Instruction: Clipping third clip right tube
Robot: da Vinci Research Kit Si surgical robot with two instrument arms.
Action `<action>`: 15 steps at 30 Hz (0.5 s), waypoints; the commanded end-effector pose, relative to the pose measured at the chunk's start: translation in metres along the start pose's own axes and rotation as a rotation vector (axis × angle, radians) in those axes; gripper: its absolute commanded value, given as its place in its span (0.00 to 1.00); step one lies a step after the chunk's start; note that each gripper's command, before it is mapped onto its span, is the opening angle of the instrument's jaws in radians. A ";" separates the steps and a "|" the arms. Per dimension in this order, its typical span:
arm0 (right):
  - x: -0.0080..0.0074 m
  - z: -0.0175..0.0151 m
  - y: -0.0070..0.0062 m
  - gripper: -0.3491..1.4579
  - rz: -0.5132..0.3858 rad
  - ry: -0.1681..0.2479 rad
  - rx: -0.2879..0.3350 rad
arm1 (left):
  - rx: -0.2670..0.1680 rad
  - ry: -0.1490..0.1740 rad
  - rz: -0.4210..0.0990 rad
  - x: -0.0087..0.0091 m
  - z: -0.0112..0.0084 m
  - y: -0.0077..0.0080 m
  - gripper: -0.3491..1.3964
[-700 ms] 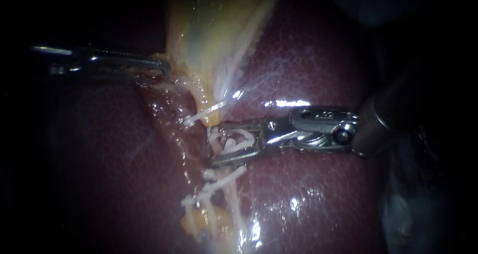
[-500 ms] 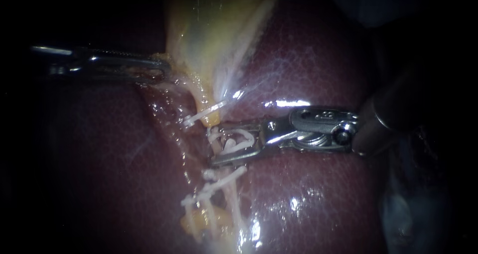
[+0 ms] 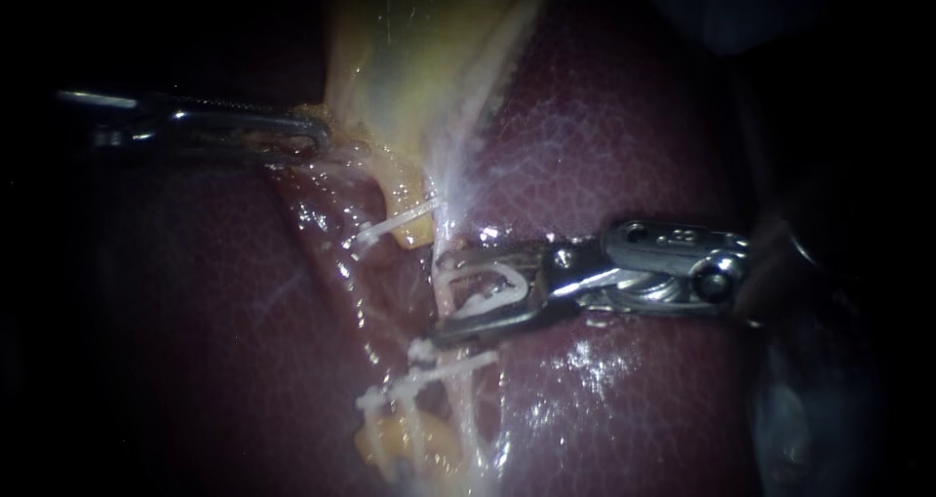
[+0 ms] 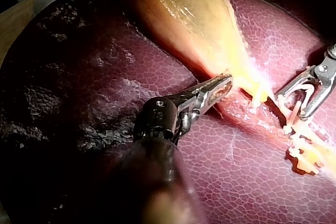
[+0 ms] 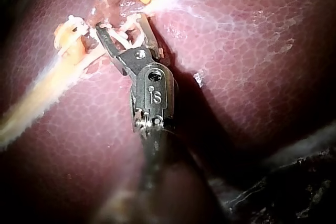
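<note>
My right instrument (image 3: 441, 299) comes in from the right. Its jaws stand apart, holding an open white clip (image 3: 492, 285), with the pale right tube (image 3: 444, 200) between their tips. The right wrist view shows the same jaws (image 5: 121, 24) astride the tube. One white clip (image 3: 395, 222) sits on the yellow stump to the left. Several more clips (image 3: 444, 365) cross the tubes lower down. My left instrument (image 3: 317, 134) is shut on the gallbladder's (image 3: 419, 58) edge, as the left wrist view (image 4: 223, 85) confirms.
Dark red liver (image 3: 624, 127) surrounds the working area on all sides. Yellow fatty tissue (image 3: 390, 443) lies below the lower clips. In the left wrist view my right instrument (image 4: 291, 106) shows beyond the left jaws, over the clipped tubes (image 4: 304, 153).
My right instrument has shifted to the right and slightly down with the clip in its jaws, so its tips now sit at the tube. The left instrument has stayed put.
</note>
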 end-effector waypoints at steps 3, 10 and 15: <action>0.0004 -0.0014 -0.0005 0.46 0.003 0.005 -0.004 | 0.001 0.000 0.000 0.0000 0.0000 0.0000 0.00; 0.0003 -0.0030 -0.0003 0.46 0.006 0.007 -0.012 | 0.001 0.000 0.000 0.0000 0.0000 0.0000 0.00; -0.0004 -0.0029 0.0008 0.46 0.015 0.008 -0.016 | 0.001 0.000 0.000 0.0000 0.0000 0.0000 0.00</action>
